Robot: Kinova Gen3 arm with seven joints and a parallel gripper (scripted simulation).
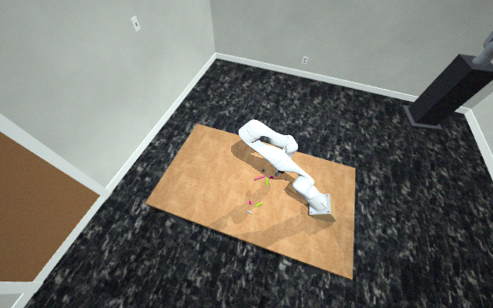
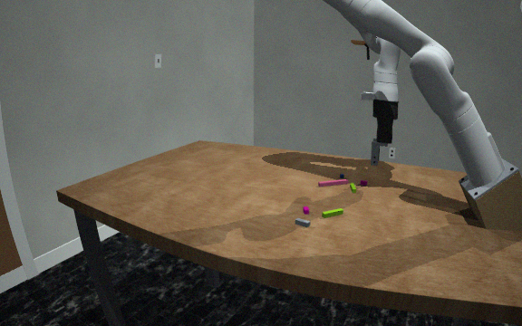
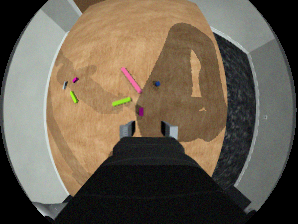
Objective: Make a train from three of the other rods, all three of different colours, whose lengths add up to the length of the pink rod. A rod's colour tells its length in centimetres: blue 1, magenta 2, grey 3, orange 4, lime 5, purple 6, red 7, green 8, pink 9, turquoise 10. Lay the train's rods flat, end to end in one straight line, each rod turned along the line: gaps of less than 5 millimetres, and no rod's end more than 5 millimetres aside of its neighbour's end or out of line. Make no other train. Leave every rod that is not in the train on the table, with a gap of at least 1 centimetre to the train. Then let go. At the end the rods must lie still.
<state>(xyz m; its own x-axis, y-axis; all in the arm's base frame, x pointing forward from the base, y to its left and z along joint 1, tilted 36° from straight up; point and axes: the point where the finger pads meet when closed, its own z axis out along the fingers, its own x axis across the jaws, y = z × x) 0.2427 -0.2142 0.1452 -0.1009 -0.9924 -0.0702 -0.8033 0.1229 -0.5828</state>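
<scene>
The pink rod (image 1: 259, 177) (image 2: 333, 183) (image 3: 131, 79) lies flat on the wooden table (image 1: 204, 171) (image 2: 198, 181) (image 3: 109, 36). Close by it lie a blue rod (image 1: 264, 170) (image 2: 342, 176) (image 3: 156, 84), a lime rod (image 1: 267, 182) (image 2: 352, 187) (image 3: 121, 102) and a magenta rod (image 1: 271, 176) (image 2: 363, 183) (image 3: 140, 111). Farther off, a second magenta rod (image 1: 250, 202) (image 2: 305, 210) (image 3: 76, 79), a second lime rod (image 1: 258, 204) (image 2: 333, 213) (image 3: 73, 96) and a grey rod (image 1: 249, 211) (image 2: 303, 222) (image 3: 65, 86) lie apart from each other. My gripper (image 1: 277, 172) (image 2: 375, 162) (image 3: 148, 126) is open and empty. It hangs a little above the table, just behind the first magenta rod.
The arm's base (image 1: 319, 205) (image 2: 497, 199) stands on the table to the right of the rods. The table's front edge runs below the grey rod in the exterior view. A dark pedestal (image 1: 448, 91) stands on the floor far off.
</scene>
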